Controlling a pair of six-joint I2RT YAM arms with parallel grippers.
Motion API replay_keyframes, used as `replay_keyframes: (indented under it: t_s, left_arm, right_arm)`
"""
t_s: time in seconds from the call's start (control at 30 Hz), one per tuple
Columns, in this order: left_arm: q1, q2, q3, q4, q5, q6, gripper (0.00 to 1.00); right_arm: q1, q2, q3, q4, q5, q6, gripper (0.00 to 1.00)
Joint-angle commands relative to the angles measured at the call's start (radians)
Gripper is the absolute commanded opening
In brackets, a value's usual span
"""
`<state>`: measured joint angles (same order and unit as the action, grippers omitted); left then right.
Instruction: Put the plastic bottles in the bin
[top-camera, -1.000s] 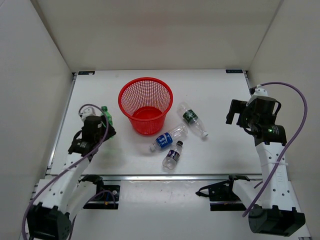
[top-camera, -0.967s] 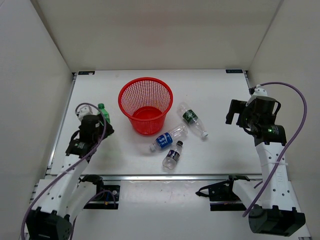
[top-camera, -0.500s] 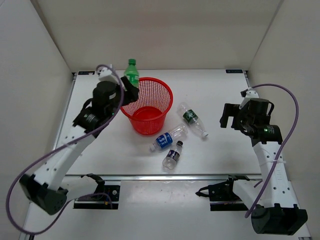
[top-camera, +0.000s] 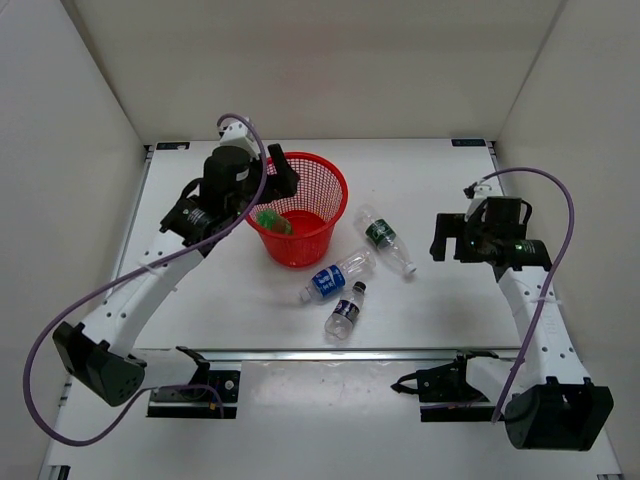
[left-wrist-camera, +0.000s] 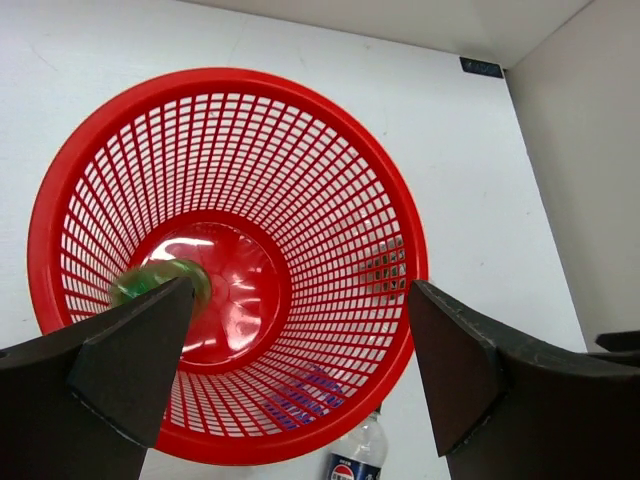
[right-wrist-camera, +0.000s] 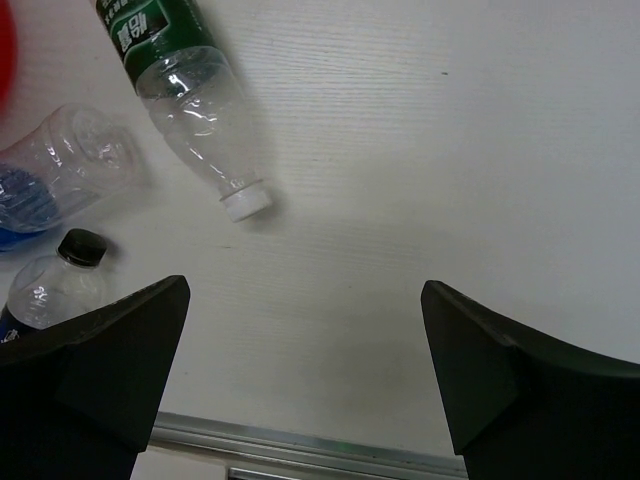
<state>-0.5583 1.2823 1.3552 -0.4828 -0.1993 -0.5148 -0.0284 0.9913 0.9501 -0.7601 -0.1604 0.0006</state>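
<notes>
The red mesh bin stands at the middle back of the table. The green bottle lies inside it by the left wall, also in the left wrist view, partly behind my finger. My left gripper hangs open and empty over the bin's left rim. Three bottles lie right of the bin: a clear one with a dark green label, a blue-labelled one, and a dark-capped one. My right gripper is open and empty, right of them.
White walls enclose the table on three sides. A metal rail runs along the near table edge. The dark-capped bottle's top shows just below the bin in the left wrist view.
My left arm lifted the green bottle from the table's left side, carried it over the bin and opened; the bottle now lies in the bin. My right gripper moved a little left.
</notes>
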Motion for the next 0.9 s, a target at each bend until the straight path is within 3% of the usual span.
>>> replay_keyframes:
  t_s: [0.0,0.13,0.23,0.4,0.53,0.67,0.87]
  left_arm:
    - [0.023,-0.078,0.051,-0.085,-0.014,0.025,0.99]
    - [0.092,-0.19,-0.016,-0.186,-0.086,-0.01,0.99]
    - [0.245,-0.343,-0.129,-0.29,-0.129,-0.043,0.98]
    - [0.394,-0.51,-0.351,-0.471,-0.202,-0.051,0.99]
    - [0.385,-0.554,-0.441,-0.549,-0.226,-0.097,0.98]
    - [0.394,-0.572,-0.464,-0.508,-0.161,-0.11,0.99]
    - [0.382,-0.564,-0.452,-0.502,-0.189,-0.119,0.99]
  right_arm:
    - [0.022,0.035,-0.005,0.074,-0.056,-0.031,0.99]
    - [0.094,0.104,0.007,0.14,-0.085,-0.03,0.99]
    - [0.137,0.145,-0.001,0.18,-0.088,-0.047,0.99]
    - [0.156,0.245,0.001,0.226,-0.082,-0.054,0.99]
    - [0.2,0.32,0.006,0.258,-0.016,-0.08,0.99]
    - [0.234,0.38,0.013,0.284,-0.002,-0.106,0.99]
    - [0.231,0.458,0.016,0.323,0.016,-0.099,0.99]
